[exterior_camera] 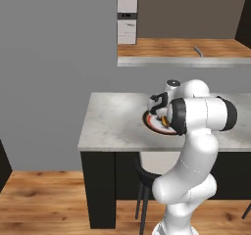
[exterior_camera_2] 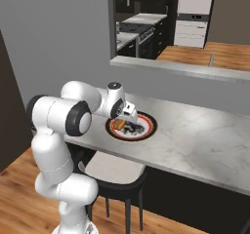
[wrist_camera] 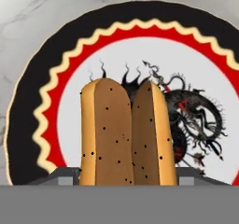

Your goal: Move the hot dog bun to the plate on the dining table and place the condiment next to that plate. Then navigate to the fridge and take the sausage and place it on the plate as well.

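Hot dog bun point(wrist_camera: 127, 132) sits right between the finger tips in the hand view, long axis running straight away from the cam, slit up; jaws look clamped on its two sides, tho the tips are mostly hidden, so prob. held rather than let go; gripper point(exterior_camera_2: 123, 122) hangs low over the plate point(exterior_camera_2: 146, 129), bun over the pale centre, just above or touching, can't tell which; arm reaches fwd, elbow bent, wrist turned down; plate lies on the dining table point(exterior_camera: 112, 121), near its front edge.
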Controlling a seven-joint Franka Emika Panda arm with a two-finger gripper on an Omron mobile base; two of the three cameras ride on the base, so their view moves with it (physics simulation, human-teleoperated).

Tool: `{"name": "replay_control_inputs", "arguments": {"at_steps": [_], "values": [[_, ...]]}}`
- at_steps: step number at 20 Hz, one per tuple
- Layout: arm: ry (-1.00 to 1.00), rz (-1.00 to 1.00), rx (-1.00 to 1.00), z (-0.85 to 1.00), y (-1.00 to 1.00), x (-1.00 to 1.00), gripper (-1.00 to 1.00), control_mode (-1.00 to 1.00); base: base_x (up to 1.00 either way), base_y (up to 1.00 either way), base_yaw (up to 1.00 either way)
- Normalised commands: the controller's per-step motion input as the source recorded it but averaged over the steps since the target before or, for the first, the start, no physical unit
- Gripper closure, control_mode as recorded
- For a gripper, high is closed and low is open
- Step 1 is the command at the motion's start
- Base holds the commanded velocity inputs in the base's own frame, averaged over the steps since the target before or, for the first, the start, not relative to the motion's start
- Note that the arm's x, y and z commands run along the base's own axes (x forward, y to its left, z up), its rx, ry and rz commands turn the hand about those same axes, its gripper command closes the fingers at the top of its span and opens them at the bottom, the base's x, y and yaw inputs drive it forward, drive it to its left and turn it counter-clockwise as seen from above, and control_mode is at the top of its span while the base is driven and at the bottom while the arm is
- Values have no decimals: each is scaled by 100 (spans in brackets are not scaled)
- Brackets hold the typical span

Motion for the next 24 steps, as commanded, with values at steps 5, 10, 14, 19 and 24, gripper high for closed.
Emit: {"name": "replay_control_inputs", "arguments": {"at_steps": [5, 10, 14, 19, 24], "values": [[0, 0, 0, -28, 0, 6, 100, -100, 0, 0, 0], [0, 0, 0, -3, 0, 26, -100, -100, 0, 0, 0], [0, 0, 0, 0, 0, 22, -100, -100, 0, 0, 0], [0, 0, 0, 12, 0, -1, -100, -100, 0, 0, 0], [0, 0, 0, 49, 0, -16, -100, -100, 0, 0, 0]]}}
